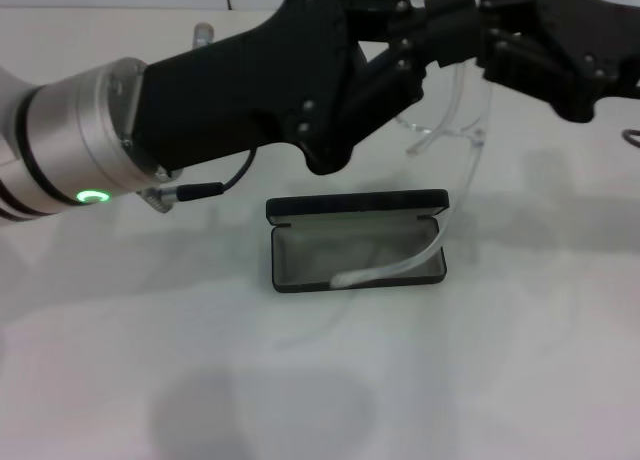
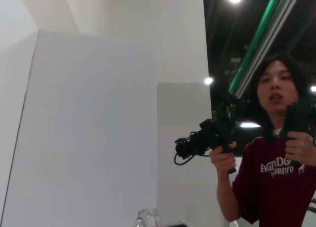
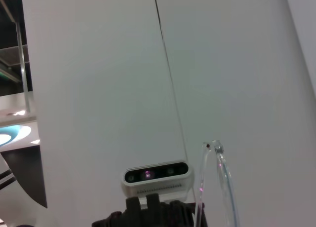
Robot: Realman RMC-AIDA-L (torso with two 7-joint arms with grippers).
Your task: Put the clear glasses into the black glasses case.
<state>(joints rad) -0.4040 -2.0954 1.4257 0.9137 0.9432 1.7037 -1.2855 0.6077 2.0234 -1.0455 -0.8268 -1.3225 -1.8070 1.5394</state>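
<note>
- Glasses (image 1: 462, 130) are held aloft between both grippers, left (image 1: 440, 30) and right (image 1: 500, 40); each grip's tightness cannot be told.
- One arm tip is dangled high above the open case (image 1: 358, 242); lowering and closing are left.

left gripper (image 1: 425, 40), right gripper (image 1: 500, 45), raised, meeting

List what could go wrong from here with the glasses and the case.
1. The glasses hang high between both tools, left tool and right tool; only one arm's tip hangs above the open case. The rest might land outside it.
2. That arm looks unfolded, pointing down, so the glasses may not lie flat and the lid might not close.
3. Pressing down on that tip could slide the light case across the table.
</note>
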